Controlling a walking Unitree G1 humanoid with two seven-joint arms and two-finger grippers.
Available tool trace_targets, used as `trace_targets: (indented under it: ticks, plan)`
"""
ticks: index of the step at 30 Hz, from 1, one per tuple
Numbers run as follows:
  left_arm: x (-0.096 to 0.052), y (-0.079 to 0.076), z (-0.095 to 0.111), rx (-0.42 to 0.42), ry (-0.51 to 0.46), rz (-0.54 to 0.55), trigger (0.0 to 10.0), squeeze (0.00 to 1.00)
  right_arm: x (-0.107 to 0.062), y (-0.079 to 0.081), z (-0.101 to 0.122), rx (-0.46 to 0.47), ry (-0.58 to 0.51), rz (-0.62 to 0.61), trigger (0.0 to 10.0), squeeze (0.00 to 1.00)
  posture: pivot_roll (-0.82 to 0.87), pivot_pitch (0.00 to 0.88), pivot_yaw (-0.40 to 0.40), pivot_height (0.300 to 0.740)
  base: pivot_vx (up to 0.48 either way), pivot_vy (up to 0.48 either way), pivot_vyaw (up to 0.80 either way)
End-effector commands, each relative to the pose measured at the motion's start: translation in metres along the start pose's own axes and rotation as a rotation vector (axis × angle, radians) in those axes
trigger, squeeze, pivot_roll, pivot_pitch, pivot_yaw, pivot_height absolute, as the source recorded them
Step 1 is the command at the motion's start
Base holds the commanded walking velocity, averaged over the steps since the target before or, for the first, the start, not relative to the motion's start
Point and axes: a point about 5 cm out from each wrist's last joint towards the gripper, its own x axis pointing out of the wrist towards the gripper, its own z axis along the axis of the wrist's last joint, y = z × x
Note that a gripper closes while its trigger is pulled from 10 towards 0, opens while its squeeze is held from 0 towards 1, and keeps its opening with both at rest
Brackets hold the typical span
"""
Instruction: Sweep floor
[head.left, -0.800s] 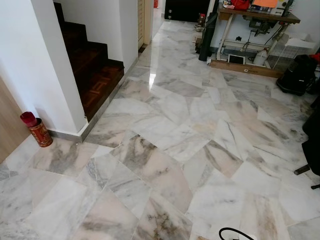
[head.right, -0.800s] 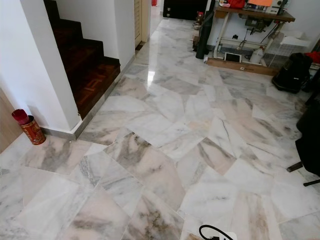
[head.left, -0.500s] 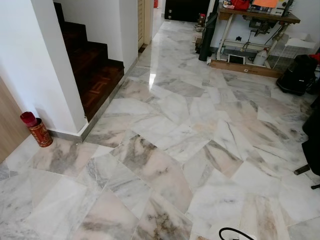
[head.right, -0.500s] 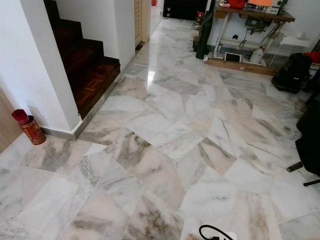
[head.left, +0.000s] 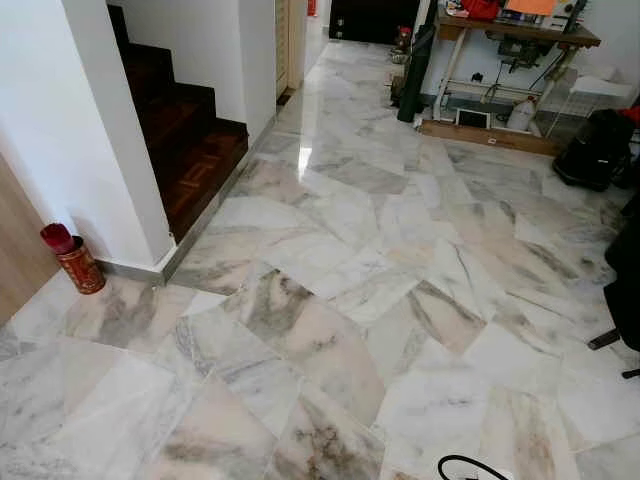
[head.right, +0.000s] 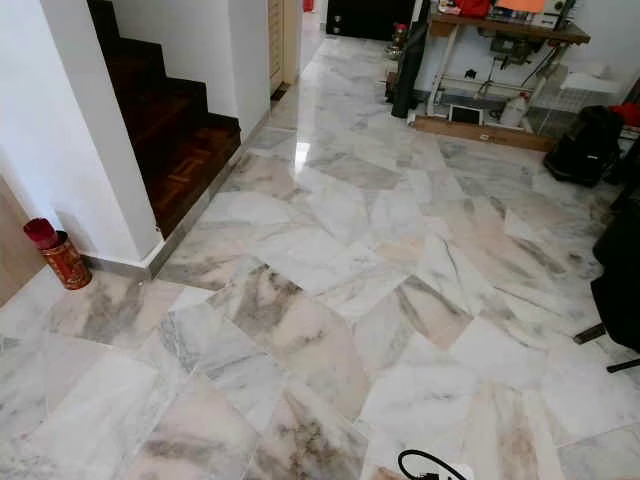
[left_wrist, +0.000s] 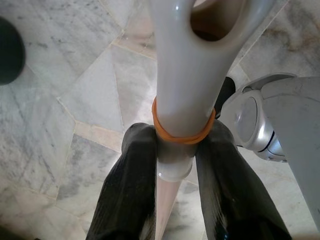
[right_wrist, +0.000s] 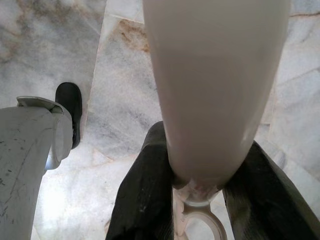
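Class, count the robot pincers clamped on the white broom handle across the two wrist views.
2: the left pincer grips the white handle below its orange band; the right pincer clamps its thicker part.

Ahead and below, marble floor running from the near edge to the far doorway. At left, a wall corner, with a canister standing on the floor against its near-left side. Behind that corner, stairs rising away to the left. Far right, a workbench against the wall, a jug and a flat box beneath it. Right of the bench, a bag on the floor. At the right edge, a chair base. At the near edge, right of centre, a cable loop. In the wrist views, broom handle clamped between the left gripper fingers and between the right gripper fingers, floor beneath.
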Motion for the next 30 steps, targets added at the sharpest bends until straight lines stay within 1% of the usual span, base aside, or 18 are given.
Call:
trace_targets:
  ticks: [1, 11, 12, 14, 22, 26, 30]
  plan:
    - [-0.0125, 0.0448, -0.0381, 0.041, 0.002, -0.05, 10.0, 0.0, -0.0162, 0.0647, 0.0645, -0.069, -0.304, 0.285, 10.0, 0.0, 0.09, 0.016, -0.064, 0.74, 0.0, 0.0, 0.0]
    - [-0.0125, 0.0448, -0.0381, 0.041, 0.002, -0.05, 10.0, 0.0, -0.0162, 0.0647, 0.0645, -0.069, -0.304, 0.285, 10.0, 0.0, 0.09, 0.016, -0.064, 0.74, 0.0, 0.0, 0.0]
    - [-0.0124, 0.0457, -0.0373, 0.043, -0.001, -0.048, 10.0, 0.0, -0.0156, 0.0653, 0.0615, -0.07, -0.294, 0.283, 10.0, 0.0, 0.06, 0.057, -0.051, 0.74, 0.0, 0.0, 0.0]
    - [-0.0122, 0.0467, -0.036, 0.043, -0.005, -0.045, 10.0, 0.0, -0.0156, 0.0657, 0.0613, -0.059, -0.293, 0.282, 10.0, 0.0, 0.07, 0.058, -0.053, 0.74, 0.0, 0.0, 0.0]
    - [-0.012, 0.0464, -0.0351, 0.036, -0.009, -0.042, 10.0, 0.0, -0.0152, 0.065, 0.0602, -0.068, -0.286, 0.281, 10.0, 0.0, 0.07, 0.061, -0.056, 0.74, 0.0, 0.0, 0.0]
    - [-0.0122, 0.0462, -0.0356, 0.033, -0.012, -0.048, 10.0, 0.0, -0.0149, 0.0644, 0.0594, -0.082, -0.286, 0.28, 10.0, 0.0, 0.07, 0.062, -0.057, 0.74, 0.0, 0.0, 0.0]
    - [-0.0127, 0.0465, -0.0362, 0.035, -0.017, -0.05, 10.0, 0.0, -0.0146, 0.064, 0.0582, -0.135, -0.288, 0.27, 10.0, 0.0, 0.06, 0.046, -0.052, 0.74, 0.0, 0.0, 0.0]
